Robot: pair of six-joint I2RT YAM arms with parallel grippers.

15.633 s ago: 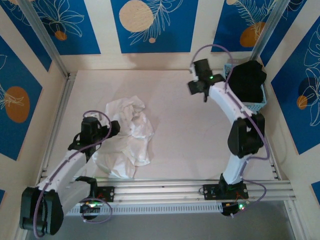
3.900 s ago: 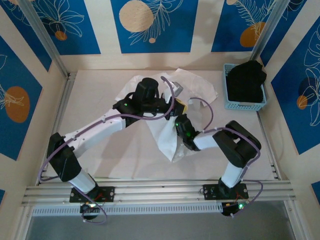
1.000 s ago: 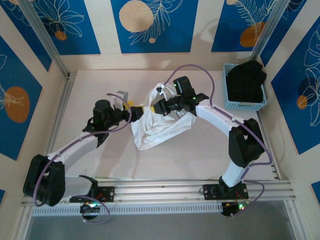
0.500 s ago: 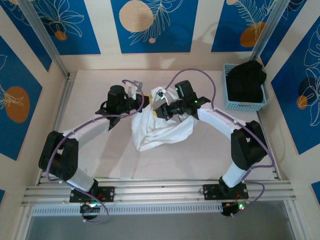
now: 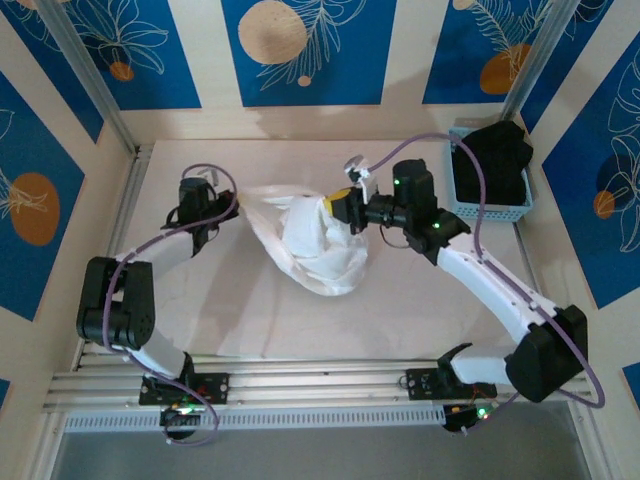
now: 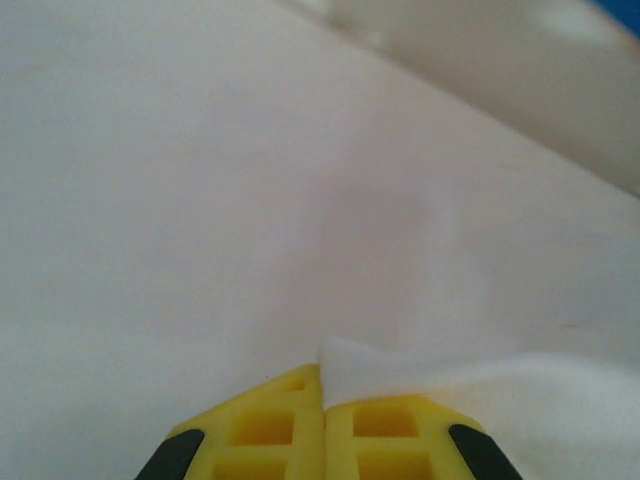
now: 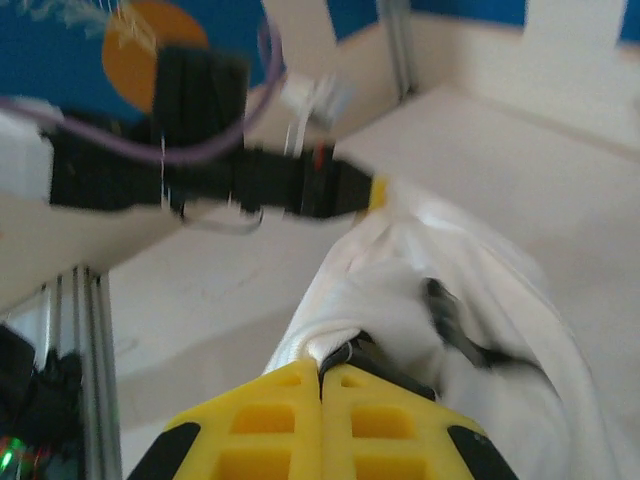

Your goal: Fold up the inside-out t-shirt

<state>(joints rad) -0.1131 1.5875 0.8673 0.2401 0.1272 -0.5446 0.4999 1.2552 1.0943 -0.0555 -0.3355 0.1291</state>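
Note:
The inside-out t-shirt (image 5: 315,250) is a white wrinkled cloth lifted at its top edge and sagging to the table in the middle. My left gripper (image 5: 238,203) is shut on the shirt's left end; in the left wrist view its yellow fingers (image 6: 270,425) pinch a corner of the white cloth (image 6: 480,390) well above the table. My right gripper (image 5: 340,205) is shut on the shirt's right upper edge. In the right wrist view the right gripper (image 7: 321,372) clamps a bunched hem of the shirt (image 7: 440,290), and the left gripper (image 7: 375,190) holds the far end.
A light blue basket (image 5: 490,212) with a black garment (image 5: 492,160) stands at the back right corner. An aluminium rail (image 5: 320,380) runs along the near edge. Patterned walls close the table on three sides.
The left gripper has shut on the shirt's edge and pulled left. The right gripper has moved right with the cloth, so the shirt's top edge is drawn out between them.

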